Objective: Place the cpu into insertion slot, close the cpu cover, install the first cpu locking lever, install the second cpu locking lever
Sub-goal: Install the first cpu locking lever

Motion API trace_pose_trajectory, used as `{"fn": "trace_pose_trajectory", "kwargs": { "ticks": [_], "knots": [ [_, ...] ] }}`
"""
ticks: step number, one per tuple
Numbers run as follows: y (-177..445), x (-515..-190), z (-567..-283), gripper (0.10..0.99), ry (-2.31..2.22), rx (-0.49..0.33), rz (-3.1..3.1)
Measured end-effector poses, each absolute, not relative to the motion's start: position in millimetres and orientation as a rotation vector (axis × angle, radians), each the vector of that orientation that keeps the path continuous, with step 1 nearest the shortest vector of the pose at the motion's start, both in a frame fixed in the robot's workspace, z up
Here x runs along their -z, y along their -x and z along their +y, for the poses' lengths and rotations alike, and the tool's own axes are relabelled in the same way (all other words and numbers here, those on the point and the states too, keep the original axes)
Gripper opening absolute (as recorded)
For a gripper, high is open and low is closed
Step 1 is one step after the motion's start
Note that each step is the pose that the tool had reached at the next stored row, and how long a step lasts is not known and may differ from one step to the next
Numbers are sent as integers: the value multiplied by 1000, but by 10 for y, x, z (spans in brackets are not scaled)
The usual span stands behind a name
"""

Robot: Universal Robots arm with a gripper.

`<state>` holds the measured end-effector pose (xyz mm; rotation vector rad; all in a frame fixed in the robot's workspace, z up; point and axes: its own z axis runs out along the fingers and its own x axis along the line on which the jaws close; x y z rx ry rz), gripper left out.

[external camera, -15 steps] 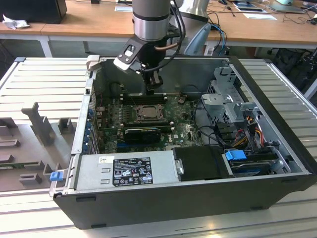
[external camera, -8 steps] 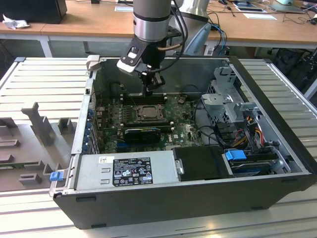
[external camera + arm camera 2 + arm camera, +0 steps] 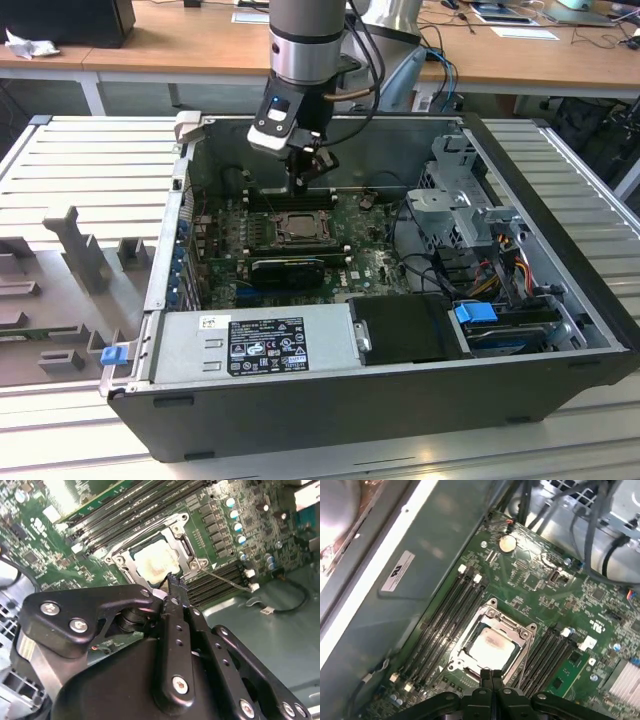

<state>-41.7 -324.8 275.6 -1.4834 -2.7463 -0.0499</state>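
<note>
The cpu (image 3: 490,647), a pale square chip, lies in the insertion slot (image 3: 492,605) on the green board, and both wrist views show it. The silver cpu cover (image 3: 521,639) lies flat around it, so the chip shows through its window. A thin metal lever (image 3: 225,580) runs out from one corner of the socket over the memory slots. In the exterior view my gripper (image 3: 303,182) hangs just above the socket (image 3: 297,228), towards its far side. Its black fingertips (image 3: 490,674) are pressed together with nothing between them and sit close over the socket's edge.
The open computer case has dark outer walls at the front and right in the exterior view. A power supply (image 3: 255,340) lies along the front, and a drive cage (image 3: 460,200) with cables (image 3: 500,265) is on the exterior view's right. Long black memory slots (image 3: 445,615) flank the socket. A black part (image 3: 290,268) sits just in front of it.
</note>
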Motion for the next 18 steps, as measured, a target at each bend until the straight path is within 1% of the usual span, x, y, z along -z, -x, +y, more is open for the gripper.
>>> {"fn": "trace_pose_trajectory", "kwargs": {
  "ticks": [18],
  "knots": [
    [418,-2730,-3248,106,988,53,-2965]
  ]
}}
